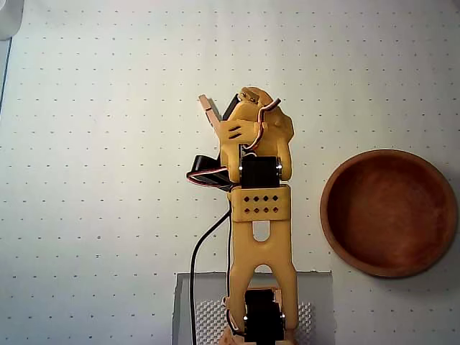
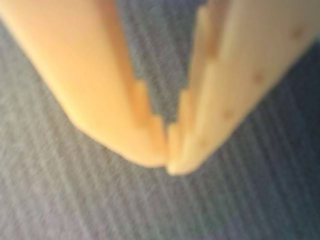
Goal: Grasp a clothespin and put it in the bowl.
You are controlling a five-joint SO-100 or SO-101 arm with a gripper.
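In the overhead view the yellow arm (image 1: 260, 215) stands mid-table, a pale clothespin (image 1: 209, 110) poking out beside its head, well apart from the bowl (image 1: 389, 213) at right. In the wrist view the gripper (image 2: 167, 162) has its jaws pressed together, tips touching, nothing visible between them

in the overhead view the arm (image 1: 260, 215) rises from the bottom centre of the frame toward the middle, over the dotted table (image 1: 108, 180). the bowl (image 1: 389, 213) sits on the table at the right edge, right of the arm and apart from it. a cable (image 1: 203, 266) runs down just left of the arm's lower part.
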